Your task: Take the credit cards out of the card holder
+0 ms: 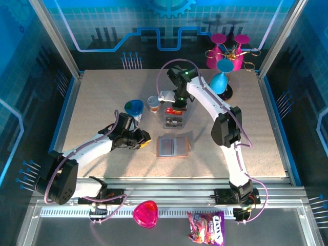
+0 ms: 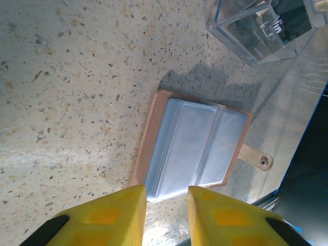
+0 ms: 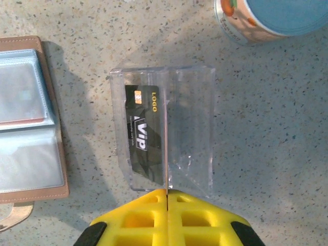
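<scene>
Tabletop (image 1: 102, 102) bears 1 card holder (image 1: 172, 147), 1 boxed card (image 3: 146, 138); left jaws spread, right jaws pressed together.

Tan card holder (image 1: 173, 147) lies open flat, sleeves up; black VIP card (image 3: 146, 137) inside clear box (image 3: 190, 128).

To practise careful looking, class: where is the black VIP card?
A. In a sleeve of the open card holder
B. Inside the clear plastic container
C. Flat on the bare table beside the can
B: in the right wrist view the black VIP card sits inside the clear container, apart from the open card holder at the left.
</scene>
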`<state>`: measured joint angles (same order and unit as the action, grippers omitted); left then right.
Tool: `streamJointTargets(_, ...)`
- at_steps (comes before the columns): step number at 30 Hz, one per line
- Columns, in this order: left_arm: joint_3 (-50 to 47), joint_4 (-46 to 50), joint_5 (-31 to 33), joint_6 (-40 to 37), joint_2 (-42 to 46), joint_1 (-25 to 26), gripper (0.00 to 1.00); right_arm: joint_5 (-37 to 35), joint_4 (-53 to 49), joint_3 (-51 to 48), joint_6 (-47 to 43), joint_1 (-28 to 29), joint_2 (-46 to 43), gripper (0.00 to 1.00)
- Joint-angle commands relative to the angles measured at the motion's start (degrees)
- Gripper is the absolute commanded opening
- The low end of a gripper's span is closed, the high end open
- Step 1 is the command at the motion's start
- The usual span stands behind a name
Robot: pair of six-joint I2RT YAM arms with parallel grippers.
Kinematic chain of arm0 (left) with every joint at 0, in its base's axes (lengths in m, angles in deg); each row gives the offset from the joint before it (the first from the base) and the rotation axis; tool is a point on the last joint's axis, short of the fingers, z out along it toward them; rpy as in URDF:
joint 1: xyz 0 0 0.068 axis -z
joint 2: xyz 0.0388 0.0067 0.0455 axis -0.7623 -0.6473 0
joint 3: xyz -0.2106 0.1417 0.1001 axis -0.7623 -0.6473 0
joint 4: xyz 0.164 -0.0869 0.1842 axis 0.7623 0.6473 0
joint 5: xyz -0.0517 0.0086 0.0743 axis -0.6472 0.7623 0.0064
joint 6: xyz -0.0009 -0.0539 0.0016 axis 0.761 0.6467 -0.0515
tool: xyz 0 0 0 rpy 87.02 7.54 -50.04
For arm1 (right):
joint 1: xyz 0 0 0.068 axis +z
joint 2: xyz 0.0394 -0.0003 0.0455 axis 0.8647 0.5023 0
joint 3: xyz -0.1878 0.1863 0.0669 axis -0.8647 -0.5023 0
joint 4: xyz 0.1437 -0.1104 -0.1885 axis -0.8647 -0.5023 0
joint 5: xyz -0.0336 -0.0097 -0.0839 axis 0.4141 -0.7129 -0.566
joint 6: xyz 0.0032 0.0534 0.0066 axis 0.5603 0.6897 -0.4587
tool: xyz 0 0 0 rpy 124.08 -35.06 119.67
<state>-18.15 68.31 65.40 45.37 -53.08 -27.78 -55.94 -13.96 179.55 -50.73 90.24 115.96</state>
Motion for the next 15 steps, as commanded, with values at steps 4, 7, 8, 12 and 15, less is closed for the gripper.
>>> streamJointTargets(4, 0.1, 1.9, 1.3, 0.7, 1.1, -0.4, 0.28, 0.6, -5.0, 6.5, -2.1, -0.7, 4.9, 0.00)
streamJointTargets(7, 0.2, 2.0, 1.3, 0.8, 0.8, -0.4, 0.28, 0.8, -5.3, 7.3, -2.5, -0.9, 6.1, 0.00)
streamJointTargets(8, 0.2, 2.0, 1.2, 0.9, 0.7, -0.5, 0.28, 0.8, -5.4, 7.4, -2.6, -0.9, 6.4, 0.00)
streamJointTargets(12, 0.3, 2.0, 1.1, 0.9, 0.2, -0.4, 0.28, 1.3, -5.9, 7.2, -2.5, -1.1, 7.7, 0.00)
streamJointTargets(15, 0.4, 2.1, 1.0, 1.0, 0.0, -0.4, 0.28, 2.3, -5.8, 6.5, -2.5, -1.0, 8.5, 0.00)
